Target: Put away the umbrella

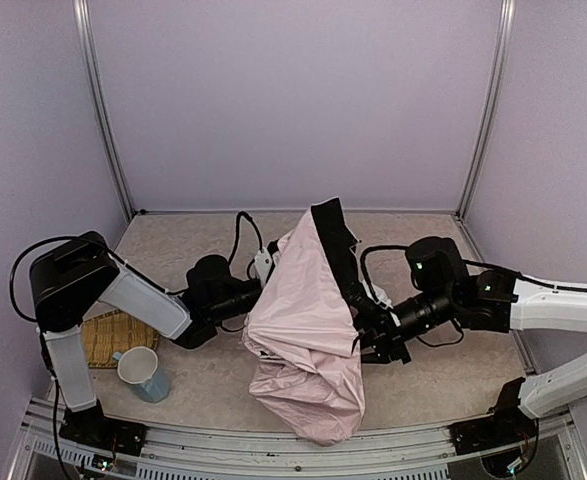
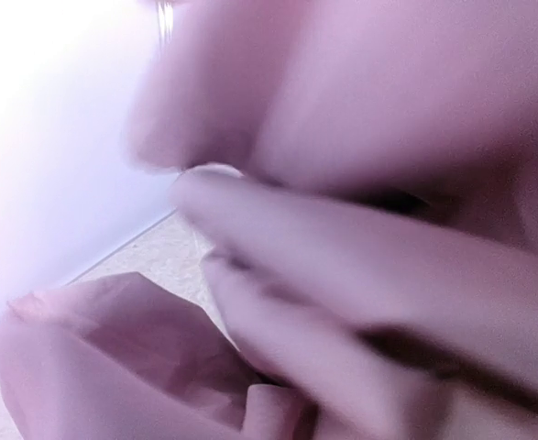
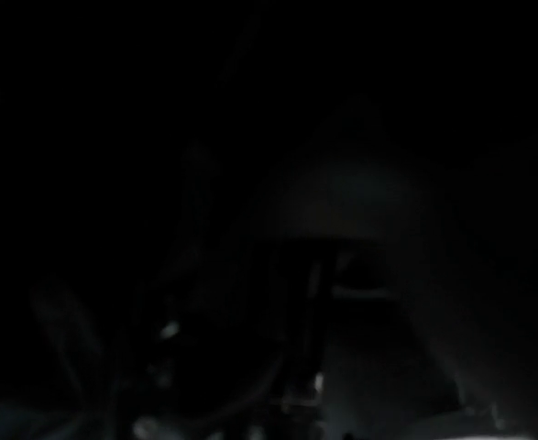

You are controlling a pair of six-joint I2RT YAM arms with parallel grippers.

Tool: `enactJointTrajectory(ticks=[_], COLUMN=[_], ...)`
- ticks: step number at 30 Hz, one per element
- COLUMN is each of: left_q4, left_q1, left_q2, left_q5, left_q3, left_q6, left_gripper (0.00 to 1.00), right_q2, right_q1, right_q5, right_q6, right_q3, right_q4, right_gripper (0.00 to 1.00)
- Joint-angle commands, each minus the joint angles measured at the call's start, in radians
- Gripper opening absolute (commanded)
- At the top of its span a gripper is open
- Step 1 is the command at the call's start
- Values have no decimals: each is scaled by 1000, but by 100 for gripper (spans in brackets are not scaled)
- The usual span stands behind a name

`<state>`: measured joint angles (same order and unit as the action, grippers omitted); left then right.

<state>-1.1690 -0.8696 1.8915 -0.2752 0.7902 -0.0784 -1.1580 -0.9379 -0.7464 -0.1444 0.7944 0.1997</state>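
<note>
fabric fills the middle of the frame: the umbrella (image 1: 298, 340) slumps half collapsed on the surface (image 1: 453, 370). it is a pink heap whose long axis runs from upper centre down to bottom centre, with black lining showing along its right edge. my left gripper (image 1: 257, 290) butts into its left flank and my right gripper (image 1: 365, 338) is tucked under its right flank. the umbrella lies directly between them, against both, so neither is nearer. the left gripper is closed right down, but its wrist view is all blurred pink, so i cannot tell whether a fold is caught. the right gripper is buried and its wrist view is nearly black, so i cannot tell how wide it stands. i judge the next move turns on gathering the heap in along that axis. lower left, a mug (image 1: 143, 373) stands upright at the corner of a mat (image 1: 101, 335), well apart from the umbrella, and nothing shows inside it.
</note>
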Motion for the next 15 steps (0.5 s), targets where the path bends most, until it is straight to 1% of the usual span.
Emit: enactJointTrajectory(ticks=[1, 4, 6, 9, 11, 13, 15], left_q4=[-37, -35, -22, -41, -50, -45, -37], left_q1=[15, 15, 15, 14, 15, 15, 15], left_q2=[34, 38, 19, -28, -50, -69, -87], left_q5=[-74, -91, -103, -99, -82, -62, -56], left_q3=[53, 48, 18, -67, -114, -144, -165], left_q6=[48, 68, 83, 88, 85, 84, 87], left_gripper=[2, 4, 7, 17, 24, 28, 39], right_q2=[-65, -95, -87, -10, 59, 113, 150], right_q1=[-72, -90, -91, -91, -90, -86, -82], right_q5=[-10, 16, 18, 28, 70, 116, 175], right_q6=[24, 48, 67, 75, 74, 69, 68], right_q3=[-71, -77, -52, -6, 20, 53, 89], right_q4=[-114, -127, -120, -116, -118, -105, -74], right_gripper=[0, 0, 0, 0, 0, 0, 0])
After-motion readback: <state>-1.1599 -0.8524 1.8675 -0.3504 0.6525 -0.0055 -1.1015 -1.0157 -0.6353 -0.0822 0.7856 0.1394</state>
